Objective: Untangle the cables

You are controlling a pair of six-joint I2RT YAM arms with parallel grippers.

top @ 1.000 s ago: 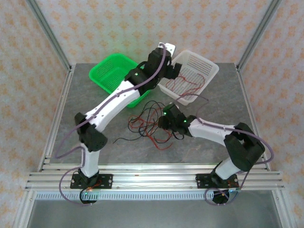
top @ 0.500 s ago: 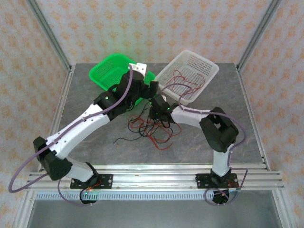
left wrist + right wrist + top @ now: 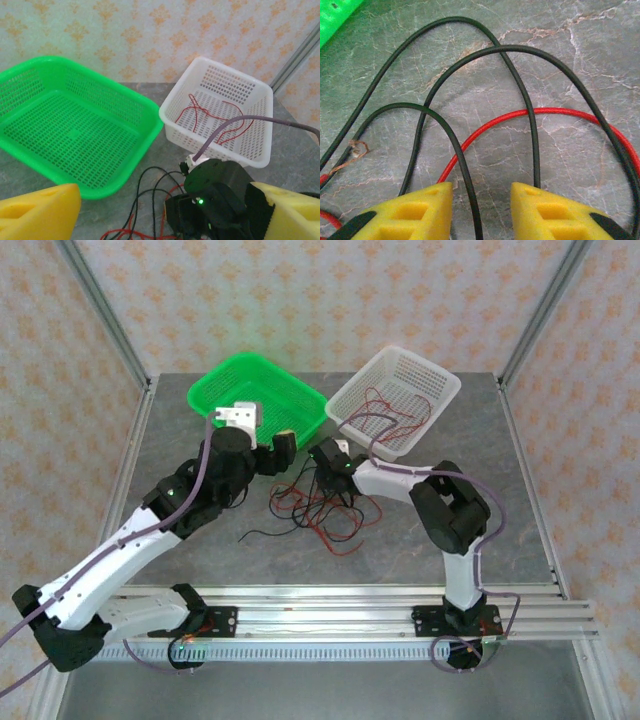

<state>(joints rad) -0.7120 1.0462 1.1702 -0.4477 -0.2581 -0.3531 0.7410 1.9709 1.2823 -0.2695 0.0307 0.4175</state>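
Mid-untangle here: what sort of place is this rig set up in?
Likely a lab test cell, not a home: aluminium frame posts, wallpaper-print panels behind, and a stone-look tabletop with a green basket and white basket.

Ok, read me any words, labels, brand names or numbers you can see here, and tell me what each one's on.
None: no word, number, brand or sign can be read.
The green basket, the white basket, the cables and the wallpaper carry no print that shows; the wallpaper has only a repeating ornament.
The green light is a plain dot.
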